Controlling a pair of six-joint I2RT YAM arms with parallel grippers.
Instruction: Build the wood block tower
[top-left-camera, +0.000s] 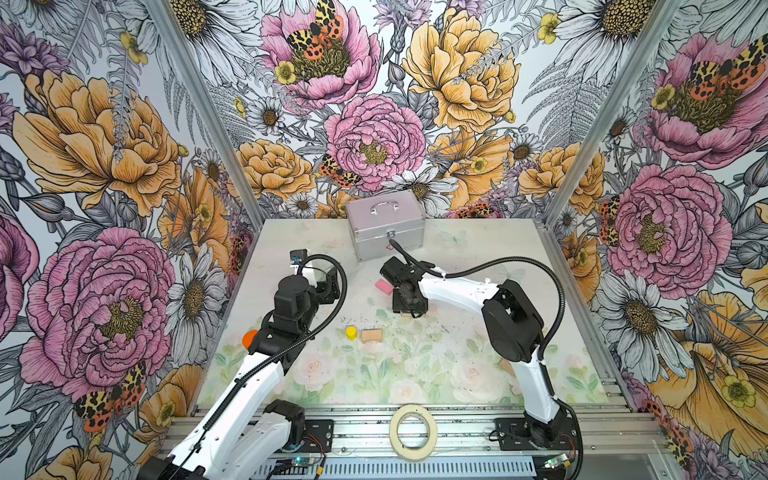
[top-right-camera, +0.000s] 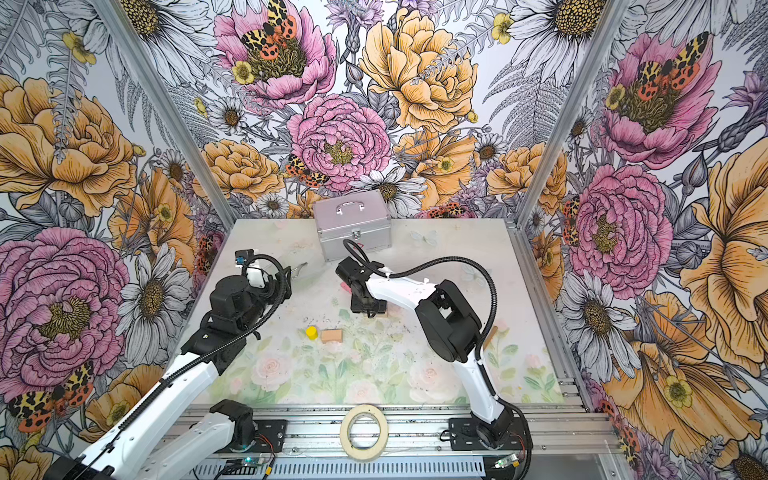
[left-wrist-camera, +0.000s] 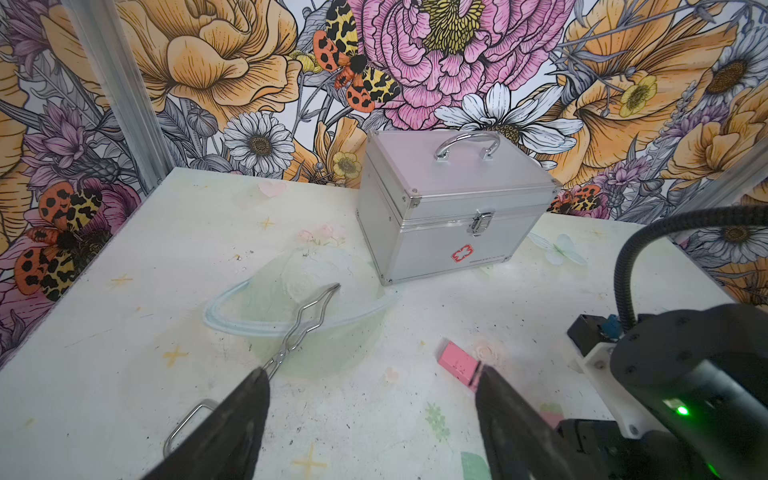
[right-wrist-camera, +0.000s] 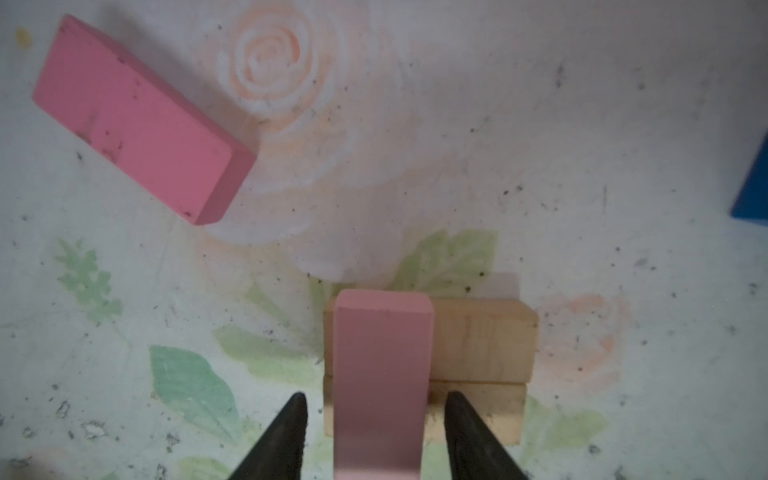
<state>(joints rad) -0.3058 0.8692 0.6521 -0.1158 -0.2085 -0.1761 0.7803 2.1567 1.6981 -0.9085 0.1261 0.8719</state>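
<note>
Wood block tower (right-wrist-camera: 415, 365) mid-table (top-left-camera: 457, 365): pink brick (right-wrist-camera: 380, 374) crosswise atop two tan bricks (right-wrist-camera: 482, 345), open room all round; spare pink brick (top-left-camera: 384, 286) at ten o'clock. Right gripper (right-wrist-camera: 376, 399) spread, straddling pink brick, slim gaps either side. Left gripper (left-wrist-camera: 372, 371) wide apart, empty. Silver case (left-wrist-camera: 453, 208) at twelve o'clock: red cross emblem, lettering unreadable.

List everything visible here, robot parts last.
tan bricks: 3, wood; two in stack, one loose
pink bricks: 2, pink; one atop tan pair, one loose
yellow cylinder: 1, yellow, by loose tan brick
blue block: 1, blue, near stack
metal case: 1, silver, table's back
tongs: 1, metal, over planet print
planet print: 1, pale green, left of case
tape roll: 1, cream, front rail
orange object: 1, orange, behind left arm
left tool: open, empty
right tool: open, straddling stacked pink brick
</note>
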